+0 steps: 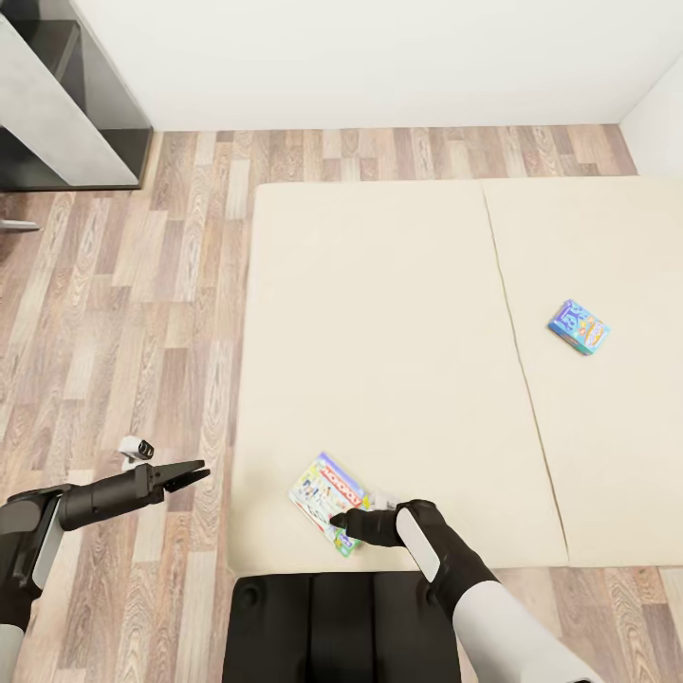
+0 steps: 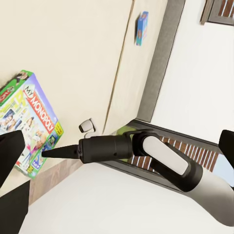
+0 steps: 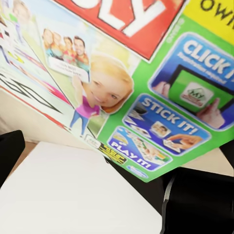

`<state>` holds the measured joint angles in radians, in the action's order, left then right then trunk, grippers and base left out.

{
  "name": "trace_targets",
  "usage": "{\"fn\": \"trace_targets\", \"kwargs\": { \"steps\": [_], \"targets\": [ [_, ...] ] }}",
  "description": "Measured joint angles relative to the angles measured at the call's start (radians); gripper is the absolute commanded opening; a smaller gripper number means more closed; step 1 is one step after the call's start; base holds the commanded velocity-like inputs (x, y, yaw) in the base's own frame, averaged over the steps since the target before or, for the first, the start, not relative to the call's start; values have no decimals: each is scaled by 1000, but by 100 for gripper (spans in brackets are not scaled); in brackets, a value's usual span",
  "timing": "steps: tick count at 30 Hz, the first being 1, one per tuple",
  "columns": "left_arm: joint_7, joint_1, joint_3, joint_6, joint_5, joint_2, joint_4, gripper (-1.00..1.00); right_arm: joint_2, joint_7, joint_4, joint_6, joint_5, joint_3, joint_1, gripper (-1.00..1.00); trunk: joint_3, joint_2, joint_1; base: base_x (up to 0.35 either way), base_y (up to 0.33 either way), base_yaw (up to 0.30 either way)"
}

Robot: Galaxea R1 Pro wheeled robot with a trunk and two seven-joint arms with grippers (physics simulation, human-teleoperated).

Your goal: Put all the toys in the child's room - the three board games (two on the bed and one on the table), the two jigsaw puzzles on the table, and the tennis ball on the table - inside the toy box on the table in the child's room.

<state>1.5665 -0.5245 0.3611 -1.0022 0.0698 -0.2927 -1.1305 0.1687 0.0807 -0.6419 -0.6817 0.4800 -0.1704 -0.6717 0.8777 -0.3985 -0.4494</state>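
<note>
Reaching from the foot of the bed, I had the right tool [image 1: 349, 524] at the near corner of the large green-edged board game box with the cartoon cover [image 1: 326, 497], which lay flat on the plain beige two-part mattress of the low bed [image 1: 379, 313], close to its near edge and toward the left side. In the right wrist view the box's printed cover [image 3: 146, 83] sat close ahead, with the dark fingers [image 3: 9, 151] spread to either side of it, so I judged the tool was wide and not yet closed on anything.

The risk, as I saw it, was the grip itself. The box was broad and flat, and only a corner lay between the fingers; a pinch there could let it swing or slip free once lifted. Pushing forward might also slide it across the mattress instead of seating it. Being so near the edge, a nudge sideways could tip it onto the wood-plank floor [image 1: 142, 313].

The left tool [image 1: 186, 474] hung over the floor beside the bed, its fingers spread wide apart and holding nothing.

The small blue board game box [image 1: 579, 326] lay well apart on the right mattress half, and I reckoned it would be a stretch from this stance.
</note>
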Motion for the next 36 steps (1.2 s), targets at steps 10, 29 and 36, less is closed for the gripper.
{"fn": "trace_targets", "kwargs": {
  "steps": [10, 29, 36],
  "targets": [
    [0, 0, 1, -1, 0, 0, 0, 100, 0, 0, 0, 0, -1, 0, 0, 100, 0, 0, 0, 0, 96, 0],
    [0, 0, 1, 0, 0, 0, 0, 100, -1, 0, -6, -3, 3, 2, 0, 100, 0, 0, 0, 0, 3, 0],
    [0, 0, 1, 0, 0, 0, 0, 100, -3, 1, -6, -4, 4, 3, 0, 100, 0, 0, 0, 0, 0, 0]
  ]
}}
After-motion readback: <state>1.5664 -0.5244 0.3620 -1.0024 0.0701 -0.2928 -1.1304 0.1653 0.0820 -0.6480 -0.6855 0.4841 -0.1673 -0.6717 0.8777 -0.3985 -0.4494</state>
